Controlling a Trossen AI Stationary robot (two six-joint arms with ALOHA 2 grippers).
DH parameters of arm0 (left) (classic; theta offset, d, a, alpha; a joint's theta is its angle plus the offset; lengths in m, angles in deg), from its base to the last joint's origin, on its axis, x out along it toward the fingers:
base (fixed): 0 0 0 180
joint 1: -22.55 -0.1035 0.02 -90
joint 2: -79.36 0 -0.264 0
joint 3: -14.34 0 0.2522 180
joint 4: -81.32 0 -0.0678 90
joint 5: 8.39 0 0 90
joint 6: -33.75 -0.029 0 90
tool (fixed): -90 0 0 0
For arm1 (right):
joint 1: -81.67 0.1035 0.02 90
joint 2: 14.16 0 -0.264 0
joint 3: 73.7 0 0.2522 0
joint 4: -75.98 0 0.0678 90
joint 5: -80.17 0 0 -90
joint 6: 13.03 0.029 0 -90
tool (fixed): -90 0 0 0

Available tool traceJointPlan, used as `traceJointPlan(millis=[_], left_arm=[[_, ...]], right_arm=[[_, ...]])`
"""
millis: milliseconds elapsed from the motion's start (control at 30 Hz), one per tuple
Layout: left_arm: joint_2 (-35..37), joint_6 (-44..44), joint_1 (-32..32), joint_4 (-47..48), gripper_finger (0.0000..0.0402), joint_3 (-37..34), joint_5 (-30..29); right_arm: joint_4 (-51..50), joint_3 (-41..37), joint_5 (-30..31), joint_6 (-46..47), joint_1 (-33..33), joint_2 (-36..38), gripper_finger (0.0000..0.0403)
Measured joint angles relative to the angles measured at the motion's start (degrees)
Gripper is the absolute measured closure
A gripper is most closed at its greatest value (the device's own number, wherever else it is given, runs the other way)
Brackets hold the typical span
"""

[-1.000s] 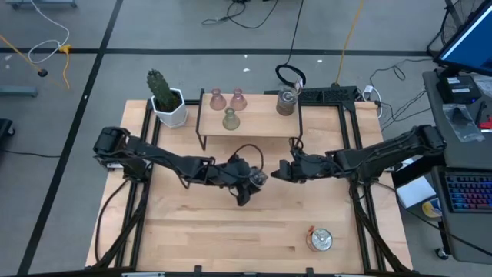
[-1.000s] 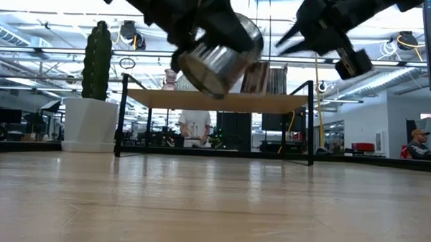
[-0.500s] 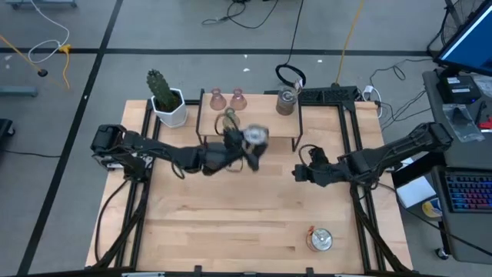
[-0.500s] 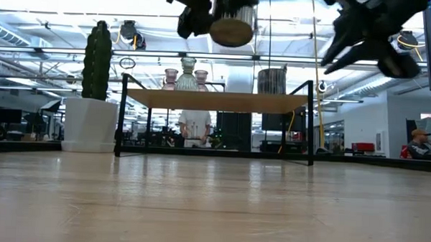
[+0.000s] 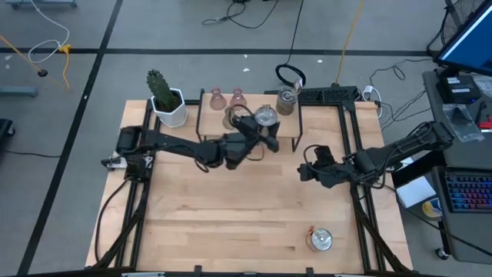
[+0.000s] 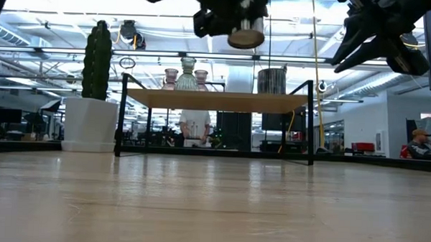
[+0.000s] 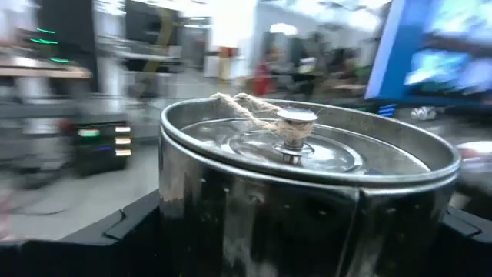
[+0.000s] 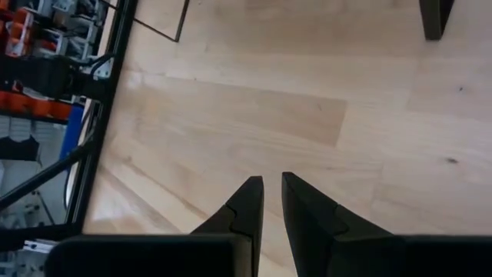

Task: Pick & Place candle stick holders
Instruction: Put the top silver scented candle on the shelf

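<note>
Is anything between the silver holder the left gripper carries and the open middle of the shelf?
Nothing visible. The left gripper holds the silver holder above the shelf. The glass holders stand toward the cactus end, another silver holder at the other end. The right gripper waits, slightly open, over the table.

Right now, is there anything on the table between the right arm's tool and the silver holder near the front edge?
No. From above, only bare wood separates the right tool from that silver holder.
</note>
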Motion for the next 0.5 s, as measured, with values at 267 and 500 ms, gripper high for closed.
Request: traceJointPlan(millis=[267,500], left_arm=[[-10.25,-2.70,-0.85,0.28,0.0042,10.01,-10.40],[-11.33,5.90,-3.32,3.65,0.0042,10.78,-11.81]], right_arm=[[-2.32,0.00,-0.02,-1.32,0.04,0.55,0.0358],[-2.29,0.00,-0.07,-3.83,0.11,0.72,0.0358]])
